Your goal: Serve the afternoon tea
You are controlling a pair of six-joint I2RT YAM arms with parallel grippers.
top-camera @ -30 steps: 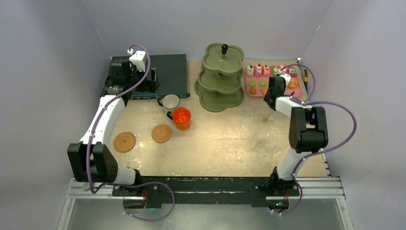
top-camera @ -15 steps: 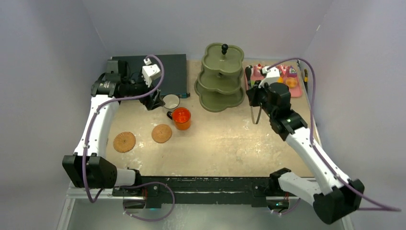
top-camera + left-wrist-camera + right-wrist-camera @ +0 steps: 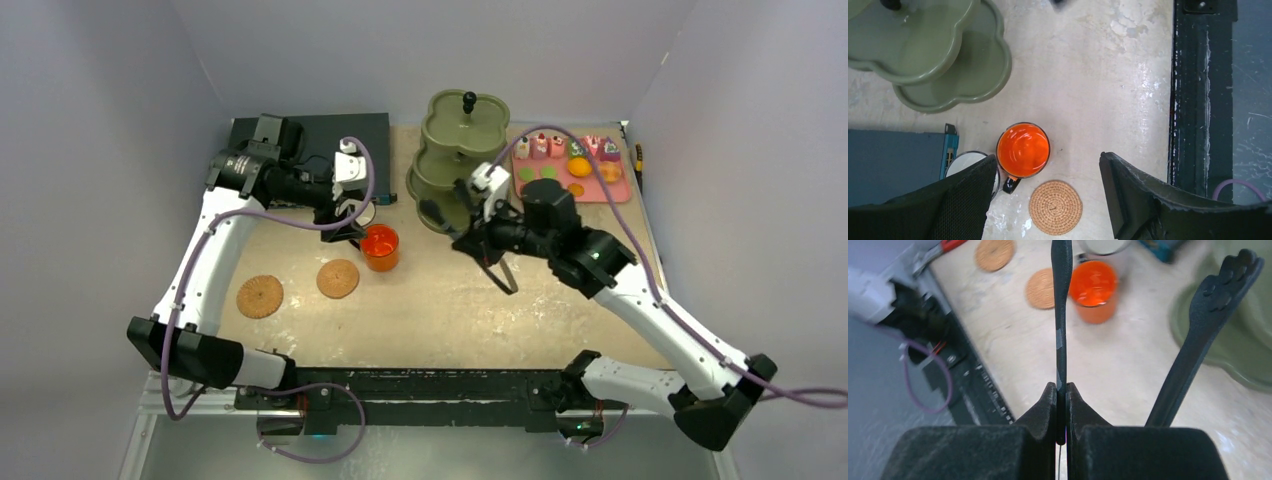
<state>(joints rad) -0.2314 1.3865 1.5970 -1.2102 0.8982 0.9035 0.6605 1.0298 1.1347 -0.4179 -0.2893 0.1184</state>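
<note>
The orange mug [image 3: 379, 246] stands on the table beside the white mug [image 3: 965, 162]. My left gripper [image 3: 345, 212] hovers open and empty above both mugs; in its wrist view [image 3: 1048, 175] the orange mug [image 3: 1023, 150] lies between its fingers. Two cork coasters [image 3: 338, 278] [image 3: 259, 296] lie nearer me. My right gripper [image 3: 482, 240] is shut on one arm of black tongs [image 3: 1062, 335] in front of the olive three-tier stand [image 3: 462, 160]. Pink cakes [image 3: 541, 146] and green and orange biscuits [image 3: 548, 172] sit on a pink tray [image 3: 596, 193] at the back right.
A flat dark-blue box [image 3: 345, 140] lies at the back left, behind the mugs. The black base rail [image 3: 430, 385] runs along the near edge. Grey walls enclose the table on three sides.
My left gripper has swung right from over the blue box to above the mugs. My right arm has carried the tongs left from the pink tray to the front of the stand.
</note>
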